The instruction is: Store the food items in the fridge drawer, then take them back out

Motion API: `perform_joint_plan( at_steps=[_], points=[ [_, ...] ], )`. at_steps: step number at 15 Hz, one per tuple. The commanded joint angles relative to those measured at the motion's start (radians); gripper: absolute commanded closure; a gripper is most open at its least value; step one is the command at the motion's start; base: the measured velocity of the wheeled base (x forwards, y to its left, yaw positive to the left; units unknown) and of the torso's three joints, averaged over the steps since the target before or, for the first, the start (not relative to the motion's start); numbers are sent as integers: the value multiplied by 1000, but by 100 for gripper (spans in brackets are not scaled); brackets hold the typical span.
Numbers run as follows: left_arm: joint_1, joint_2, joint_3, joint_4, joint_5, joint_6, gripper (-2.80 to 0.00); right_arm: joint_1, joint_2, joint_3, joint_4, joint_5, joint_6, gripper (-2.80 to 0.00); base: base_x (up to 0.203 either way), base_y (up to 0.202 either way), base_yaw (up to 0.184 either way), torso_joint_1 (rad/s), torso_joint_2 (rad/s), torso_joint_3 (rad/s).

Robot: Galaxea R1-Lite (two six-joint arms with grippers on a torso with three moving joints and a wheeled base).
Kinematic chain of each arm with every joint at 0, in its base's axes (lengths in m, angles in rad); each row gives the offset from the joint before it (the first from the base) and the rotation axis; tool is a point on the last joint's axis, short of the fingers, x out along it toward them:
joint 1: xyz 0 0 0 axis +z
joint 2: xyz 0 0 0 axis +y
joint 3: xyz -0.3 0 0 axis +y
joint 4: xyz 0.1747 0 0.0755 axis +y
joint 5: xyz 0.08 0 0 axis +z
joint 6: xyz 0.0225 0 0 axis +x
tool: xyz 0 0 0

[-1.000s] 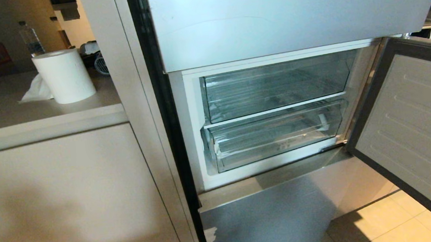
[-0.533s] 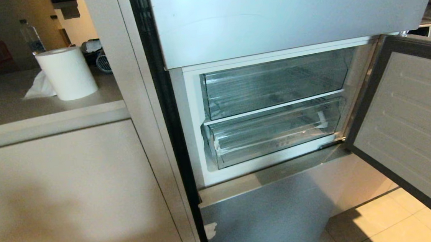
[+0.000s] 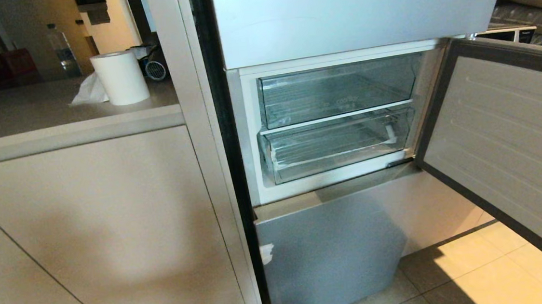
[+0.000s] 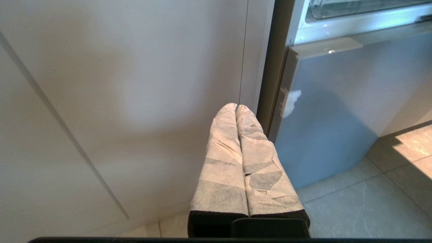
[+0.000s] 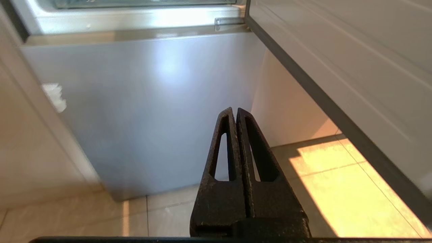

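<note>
In the head view the fridge compartment stands open with two clear plastic drawers stacked in it, an upper fridge drawer [image 3: 336, 91] and a lower one [image 3: 336, 147]. Both are pushed in and nothing red shows inside them. The food items are out of view. Neither arm reaches into the head view. My left gripper [image 4: 236, 106], its fingers wrapped in pale tape, is shut and empty, low in front of the cabinet beside the fridge. My right gripper [image 5: 235, 110], dark and bare, is shut and empty before the silver-blue lower fridge panel [image 5: 152, 111].
The compartment's door [image 3: 507, 143] swings out wide on the right, overhanging the tiled floor [image 3: 479, 276]. A beige cabinet [image 3: 112, 222] with a counter [image 3: 31, 113] fills the left. On that counter stand a paper towel roll [image 3: 121, 77] and a bottle [image 3: 60, 47].
The whole head view has shifted: fridge and counter slide up and right and look smaller, so the camera has moved. The drawers and door keep their places.
</note>
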Motion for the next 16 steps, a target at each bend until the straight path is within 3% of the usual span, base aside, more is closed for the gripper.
perform_joint_plan(
  at_steps=[1, 10, 16],
  points=[
    [0, -1, 0, 0, 0, 0, 0, 0, 2, 0, 0, 0, 1, 0, -193, 0, 2, 2, 5, 2],
    [0, -1, 0, 0, 0, 0, 0, 0, 2, 0, 0, -1, 16, 0, -192, 0, 2, 2, 1, 3],
    [0, -1, 0, 0, 0, 0, 0, 0, 2, -2, 3, -1, 4, 0, -15, 0, 0, -1, 1, 2]
  ],
)
